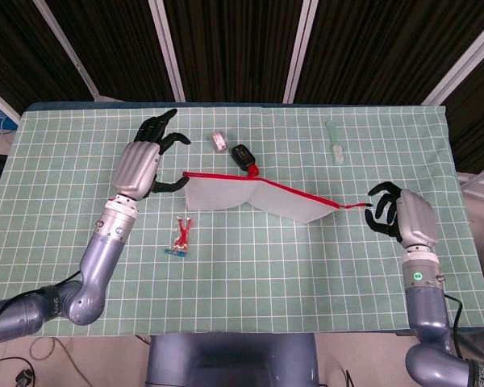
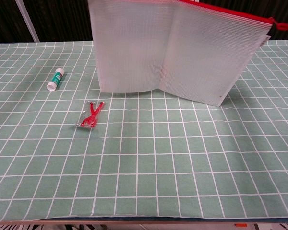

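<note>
The mesh pouch (image 1: 258, 197) stands upright on its long lower edge around the middle of the surface (image 1: 306, 266), its red zip strip on top and a fold part-way along, so that the right half angles toward the near side. We see the left robot hand (image 1: 141, 165) at the pouch's left end, thumb reaching to the upper corner while the fingers spread toward the far side. The right robot hand (image 1: 403, 214) sits at the right end with its fingers curled in around the red pull tab (image 1: 355, 207) that sticks out beyond the zip.

We judge the work to be at an early stage. The pouch is raised and has a hand at both ends, but we cannot tell whether the zip is open or closed, and through the mesh we make out nothing inside. The loose things all lie outside it:
- a red packet (image 1: 181, 236) near the left robot hand
- a glue stick (image 2: 55, 79) to the left in the chest view
- a tape roll (image 1: 219, 141) and a black clip (image 1: 244, 155) just beyond the pouch
- a green comb (image 1: 332, 141) further right
</note>
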`<action>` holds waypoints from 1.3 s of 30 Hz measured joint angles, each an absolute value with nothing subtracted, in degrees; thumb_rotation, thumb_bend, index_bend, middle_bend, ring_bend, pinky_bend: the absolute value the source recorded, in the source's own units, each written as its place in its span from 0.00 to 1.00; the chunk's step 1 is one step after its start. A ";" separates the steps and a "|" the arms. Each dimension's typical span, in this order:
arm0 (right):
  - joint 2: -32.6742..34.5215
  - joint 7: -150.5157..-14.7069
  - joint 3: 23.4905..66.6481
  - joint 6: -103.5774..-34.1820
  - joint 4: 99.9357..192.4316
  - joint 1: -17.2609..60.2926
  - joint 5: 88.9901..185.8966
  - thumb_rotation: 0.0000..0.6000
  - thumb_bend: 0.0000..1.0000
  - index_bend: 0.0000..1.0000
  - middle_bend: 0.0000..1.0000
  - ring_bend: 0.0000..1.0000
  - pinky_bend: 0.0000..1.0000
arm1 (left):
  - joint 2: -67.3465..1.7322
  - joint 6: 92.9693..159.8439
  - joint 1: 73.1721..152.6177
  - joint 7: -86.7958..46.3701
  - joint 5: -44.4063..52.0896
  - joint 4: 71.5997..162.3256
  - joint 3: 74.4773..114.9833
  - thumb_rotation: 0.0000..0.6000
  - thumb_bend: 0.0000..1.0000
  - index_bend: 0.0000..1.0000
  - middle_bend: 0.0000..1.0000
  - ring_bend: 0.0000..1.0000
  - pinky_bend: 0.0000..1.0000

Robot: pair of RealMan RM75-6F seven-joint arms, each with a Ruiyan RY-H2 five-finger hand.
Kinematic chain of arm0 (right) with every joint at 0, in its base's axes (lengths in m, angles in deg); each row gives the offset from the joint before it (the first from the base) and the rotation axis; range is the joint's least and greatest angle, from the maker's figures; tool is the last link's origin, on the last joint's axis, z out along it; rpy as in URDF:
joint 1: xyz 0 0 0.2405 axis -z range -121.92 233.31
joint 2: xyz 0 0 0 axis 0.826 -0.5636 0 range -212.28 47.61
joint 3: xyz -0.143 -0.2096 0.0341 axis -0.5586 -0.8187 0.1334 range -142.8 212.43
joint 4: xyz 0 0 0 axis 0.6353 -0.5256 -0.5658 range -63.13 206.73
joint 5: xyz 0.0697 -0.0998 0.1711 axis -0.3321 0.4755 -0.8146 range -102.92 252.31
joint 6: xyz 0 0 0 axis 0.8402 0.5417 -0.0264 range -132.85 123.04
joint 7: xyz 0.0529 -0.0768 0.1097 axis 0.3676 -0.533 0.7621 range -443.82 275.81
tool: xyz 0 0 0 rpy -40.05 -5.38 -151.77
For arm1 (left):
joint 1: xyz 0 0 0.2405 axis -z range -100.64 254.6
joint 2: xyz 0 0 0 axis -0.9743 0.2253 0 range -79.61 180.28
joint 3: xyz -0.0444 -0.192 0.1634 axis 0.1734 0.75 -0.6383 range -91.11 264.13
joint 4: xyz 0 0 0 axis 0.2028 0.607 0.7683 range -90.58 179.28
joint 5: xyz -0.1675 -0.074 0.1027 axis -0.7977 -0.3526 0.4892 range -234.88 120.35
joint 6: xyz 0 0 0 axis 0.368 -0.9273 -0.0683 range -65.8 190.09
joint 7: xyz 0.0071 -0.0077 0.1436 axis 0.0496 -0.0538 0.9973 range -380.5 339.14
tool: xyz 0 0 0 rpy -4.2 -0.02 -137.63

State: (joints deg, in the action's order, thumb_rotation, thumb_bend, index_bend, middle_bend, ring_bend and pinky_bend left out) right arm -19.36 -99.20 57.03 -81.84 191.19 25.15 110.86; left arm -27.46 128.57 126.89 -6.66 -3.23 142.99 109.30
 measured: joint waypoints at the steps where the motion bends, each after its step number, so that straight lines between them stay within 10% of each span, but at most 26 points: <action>1: -19.43 -98.98 57.02 -81.80 191.20 25.25 111.08 1.00 0.25 0.07 0.30 0.33 0.41 | -27.19 128.61 126.64 -6.67 -3.30 143.21 109.21 1.00 0.15 0.26 0.00 0.00 0.00; 20: -23.06 -95.73 53.46 -83.18 192.14 30.81 118.22 1.00 0.19 0.01 0.22 0.25 0.33 | -17.34 132.62 114.95 -11.64 3.21 150.47 102.47 1.00 0.13 0.20 0.00 0.00 0.00; 29: -24.22 -96.40 45.57 -85.23 187.38 35.96 132.65 1.00 0.09 0.00 0.01 0.05 0.26 | -12.34 139.87 103.83 -12.44 14.45 149.78 92.41 1.00 0.06 0.07 0.00 0.00 0.00; 39: -22.53 -93.52 37.98 -91.90 174.10 44.33 146.61 1.00 0.05 0.00 0.00 0.00 0.22 | -10.50 148.38 91.00 -17.33 21.71 140.30 83.88 1.00 0.04 0.00 0.00 0.00 0.00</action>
